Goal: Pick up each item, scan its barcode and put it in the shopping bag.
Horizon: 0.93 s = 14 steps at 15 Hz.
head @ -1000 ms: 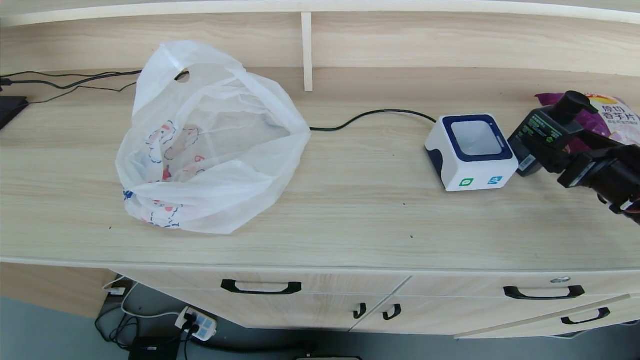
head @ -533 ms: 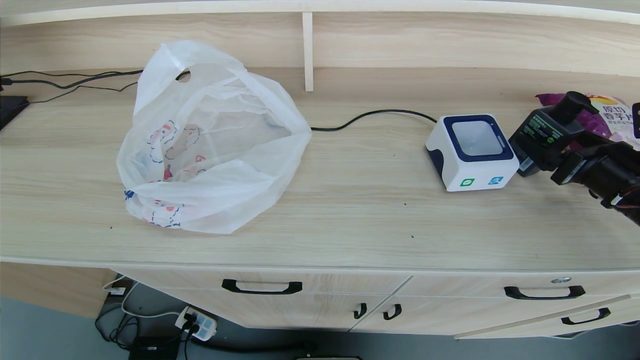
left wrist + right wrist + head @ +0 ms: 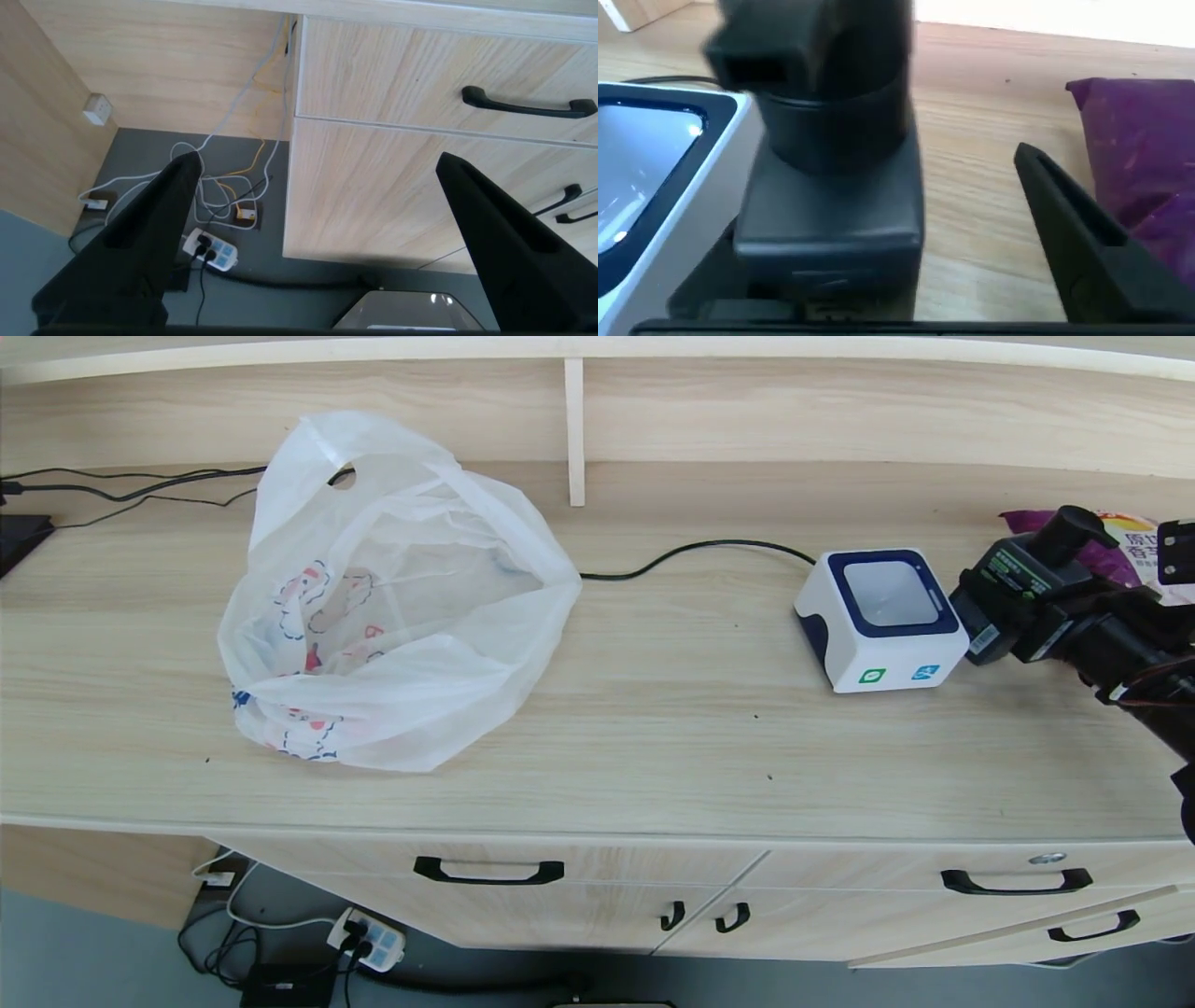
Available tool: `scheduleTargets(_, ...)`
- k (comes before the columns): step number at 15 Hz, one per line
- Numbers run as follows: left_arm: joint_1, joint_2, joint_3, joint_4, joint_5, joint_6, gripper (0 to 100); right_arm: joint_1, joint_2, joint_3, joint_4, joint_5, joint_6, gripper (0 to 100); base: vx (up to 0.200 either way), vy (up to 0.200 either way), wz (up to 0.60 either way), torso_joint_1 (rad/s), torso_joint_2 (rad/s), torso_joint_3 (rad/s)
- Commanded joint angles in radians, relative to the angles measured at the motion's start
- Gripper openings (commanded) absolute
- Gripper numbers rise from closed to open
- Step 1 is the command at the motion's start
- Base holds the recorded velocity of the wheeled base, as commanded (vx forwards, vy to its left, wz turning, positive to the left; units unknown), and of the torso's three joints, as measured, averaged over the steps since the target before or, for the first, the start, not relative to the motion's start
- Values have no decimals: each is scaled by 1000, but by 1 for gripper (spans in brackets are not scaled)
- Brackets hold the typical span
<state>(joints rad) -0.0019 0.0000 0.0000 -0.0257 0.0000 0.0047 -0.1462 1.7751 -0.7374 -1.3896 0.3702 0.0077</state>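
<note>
From the head view, the dark pump bottle (image 3: 1013,581) stands upright just beside the scanner (image 3: 882,616), on the side away from the shopping bag (image 3: 392,597), which lies well apart from the scanner with its mouth open. The right gripper (image 3: 1047,621) is at the bottle's lower body. A purple snack pack (image 3: 1125,549) lies beyond the bottle from the scanner.

In the left wrist view, the left gripper (image 3: 318,163) hangs with its fingers spread wide and nothing between them, well away from the scanner, down in front of the drawer fronts (image 3: 439,140).

In the right wrist view, we see the bottle between the right gripper's fingers, with a clear gap to the finger on the side away from the scanner, so the jaws stand apart and nothing is pinched yet.

We judge the risks as follows. The bottle is tall and top-heavy at the pump, so an uneven close could tip it against the scanner or push the scanner along the counter. A low grip could also let it swing once lifted. The barcode label sits low on the body, where a finger may cover it during the scan.
</note>
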Motion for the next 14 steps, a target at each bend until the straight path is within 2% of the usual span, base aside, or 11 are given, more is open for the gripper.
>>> scheduleTargets(1, 0, 2, 0, 0, 0, 0, 100, 0, 4, -13, -2, -1, 3, 0, 0, 0, 0, 0, 0, 0)
scheduleTargets(6, 0, 2, 0, 0, 0, 0, 100, 0, -5, 23, -108, -2, 21, 0, 0, 0, 0, 0, 0, 0)
scheduleTargets(9, 0, 2, 0, 0, 0, 0, 100, 14, -91, 66, -134, -4, 37, 0, 0, 0, 0, 0, 0, 0)
scheduleTargets(12, 0, 2, 0, 0, 0, 1, 100, 91, -272, 182, -121, -53, 158, 0, 0, 0, 0, 0, 0, 0)
scheduleTargets(13, 0, 2, 0, 0, 0, 0, 100, 146, -347, 201, -82, -96, 184, 0, 0, 0, 0, 0, 0, 0)
scheduleTargets(14, 0, 2, 0, 0, 0, 0, 100, 224, -430, 151, 38, -129, 219, 0, 0, 0, 0, 0, 0, 0)
